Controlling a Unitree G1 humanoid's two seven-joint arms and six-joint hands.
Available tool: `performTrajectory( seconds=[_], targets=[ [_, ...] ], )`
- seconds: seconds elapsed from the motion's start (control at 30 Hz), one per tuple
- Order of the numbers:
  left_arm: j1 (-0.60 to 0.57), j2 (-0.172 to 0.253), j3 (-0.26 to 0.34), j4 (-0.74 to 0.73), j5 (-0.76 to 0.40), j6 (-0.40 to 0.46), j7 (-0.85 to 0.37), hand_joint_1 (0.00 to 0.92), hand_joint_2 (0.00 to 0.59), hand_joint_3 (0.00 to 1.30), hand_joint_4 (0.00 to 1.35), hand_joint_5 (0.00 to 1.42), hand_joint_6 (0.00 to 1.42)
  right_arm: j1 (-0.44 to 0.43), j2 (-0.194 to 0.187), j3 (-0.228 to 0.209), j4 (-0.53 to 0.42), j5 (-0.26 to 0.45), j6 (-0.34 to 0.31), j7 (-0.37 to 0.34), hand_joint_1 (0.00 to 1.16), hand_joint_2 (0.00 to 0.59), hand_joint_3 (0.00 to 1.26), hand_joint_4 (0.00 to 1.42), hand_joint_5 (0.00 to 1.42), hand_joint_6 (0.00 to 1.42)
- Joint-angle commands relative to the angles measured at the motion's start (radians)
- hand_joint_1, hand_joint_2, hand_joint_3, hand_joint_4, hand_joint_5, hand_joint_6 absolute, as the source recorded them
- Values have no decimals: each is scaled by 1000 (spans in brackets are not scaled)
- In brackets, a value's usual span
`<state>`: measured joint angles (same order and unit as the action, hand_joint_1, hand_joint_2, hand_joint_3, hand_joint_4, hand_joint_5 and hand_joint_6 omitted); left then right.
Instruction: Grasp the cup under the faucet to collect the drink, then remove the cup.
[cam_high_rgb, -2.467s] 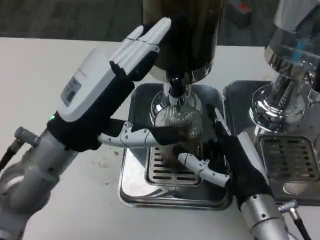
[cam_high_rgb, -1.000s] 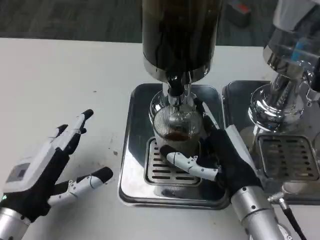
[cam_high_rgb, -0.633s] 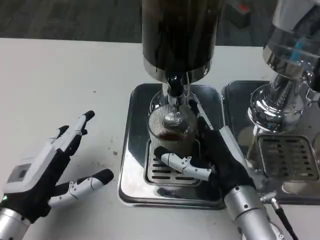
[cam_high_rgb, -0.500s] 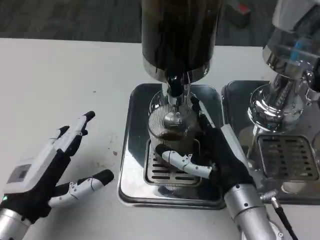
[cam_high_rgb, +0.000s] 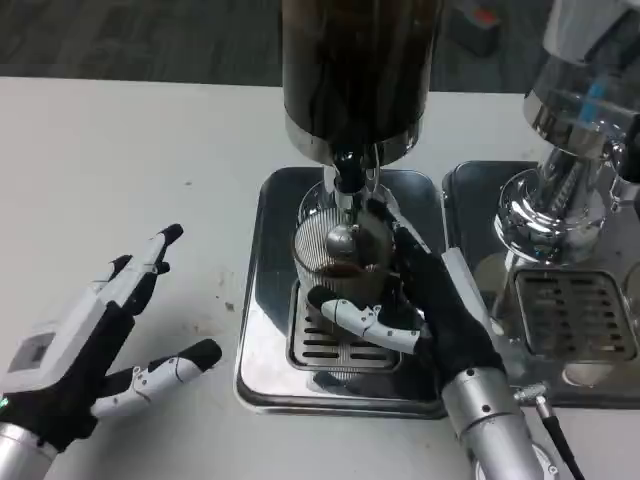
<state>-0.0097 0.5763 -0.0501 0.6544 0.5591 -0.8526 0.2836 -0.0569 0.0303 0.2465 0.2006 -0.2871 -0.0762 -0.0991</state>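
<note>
A clear ribbed cup (cam_high_rgb: 335, 262) with a little dark drink in it stands on the slotted grate under the faucet (cam_high_rgb: 346, 192) of the dark drink dispenser (cam_high_rgb: 355, 70). My right hand (cam_high_rgb: 430, 310) is closing around the cup from the right, its thumb across the cup's front and its fingers behind. My left hand (cam_high_rgb: 90, 345) hovers open above the white table at the lower left, fingers spread, well away from the cup.
The cup and grate sit in a steel drip tray (cam_high_rgb: 268, 310). A second dispenser (cam_high_rgb: 580, 110) with its own tray and grate (cam_high_rgb: 570, 320) stands at the right, close to my right forearm. Bare white table (cam_high_rgb: 120, 160) lies to the left.
My left hand came down from the dispenser's tap to the table at the lower left. My right hand has begun to close on the cup and shifted it slightly left.
</note>
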Motion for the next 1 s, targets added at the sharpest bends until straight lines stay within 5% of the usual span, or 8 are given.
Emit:
performTrajectory(
  seconds=[0.03,0.37,1.0],
  targets=[
    [8,10,-4,-10,-7,5,10,0,131,6,0,147,26,9,6,0,17,3,7,-7,908,217,203,280,298,442],
    [4,6,-7,-6,-13,6,7,0,130,6,0,147,15,24,13,-5,-4,-9,-13,-60,960,229,329,355,379,546],
    [-14,6,-20,4,-18,-1,-5,0,125,7,0,147,11,31,24,-11,-39,-26,-44,-120,1011,218,382,424,463,645]
  ],
)
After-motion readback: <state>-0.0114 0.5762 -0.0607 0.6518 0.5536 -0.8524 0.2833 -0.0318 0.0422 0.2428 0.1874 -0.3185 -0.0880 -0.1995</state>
